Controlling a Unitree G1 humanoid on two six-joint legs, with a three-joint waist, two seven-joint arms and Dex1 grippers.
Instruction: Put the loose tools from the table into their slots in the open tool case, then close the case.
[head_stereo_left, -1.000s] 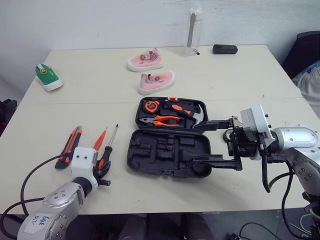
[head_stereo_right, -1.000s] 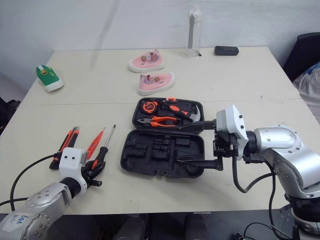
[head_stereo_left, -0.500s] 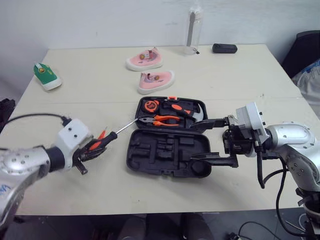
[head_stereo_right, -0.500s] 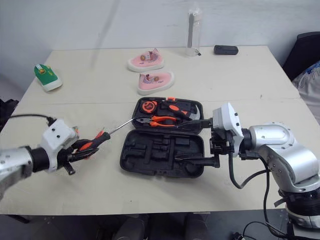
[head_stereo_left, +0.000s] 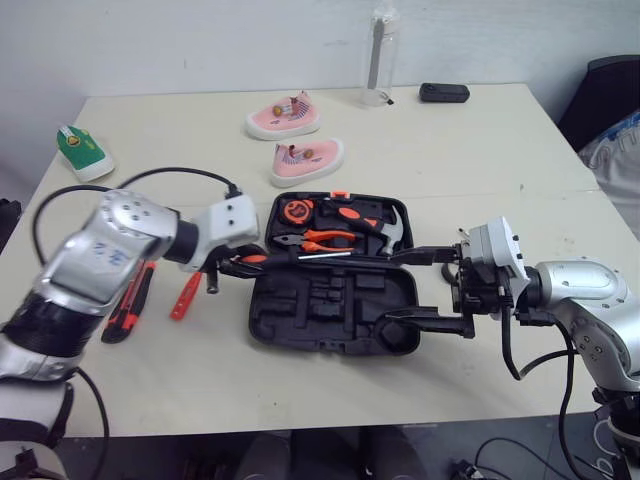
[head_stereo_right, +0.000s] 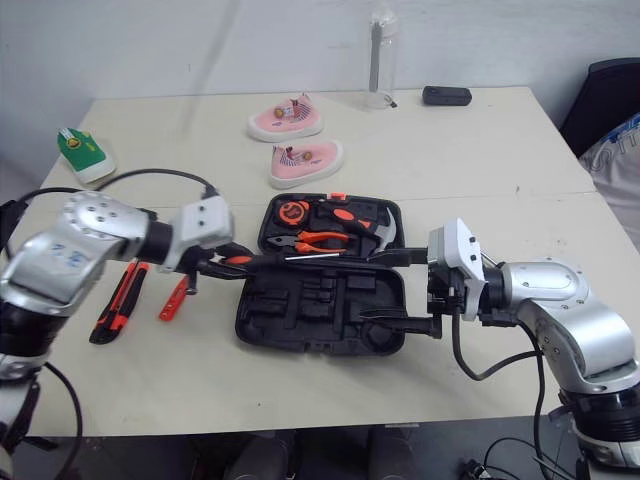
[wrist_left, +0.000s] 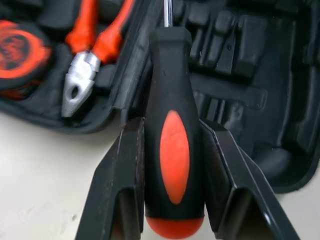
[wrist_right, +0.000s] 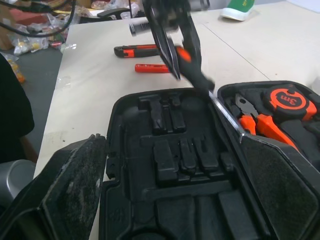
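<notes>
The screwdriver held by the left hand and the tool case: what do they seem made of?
Screwdriver: handle looks like smooth black plastic with an orange, perhaps rubbery, inset; the thin shaft shines like bare metal. Tool case: probably matte black moulded plastic, judging by its shaped slots.

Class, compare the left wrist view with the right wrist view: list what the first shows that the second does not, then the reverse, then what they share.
First, not second: the orange end cap of the black-handled screwdriver, with the left tool pressing its fingers against both sides. Second, not first: the utility knife and red screwdriver lying on the table, a green shoe, and the open fingers of the right tool. Shared: that held screwdriver, the pliers, the tape measure and the open tool case.
</notes>
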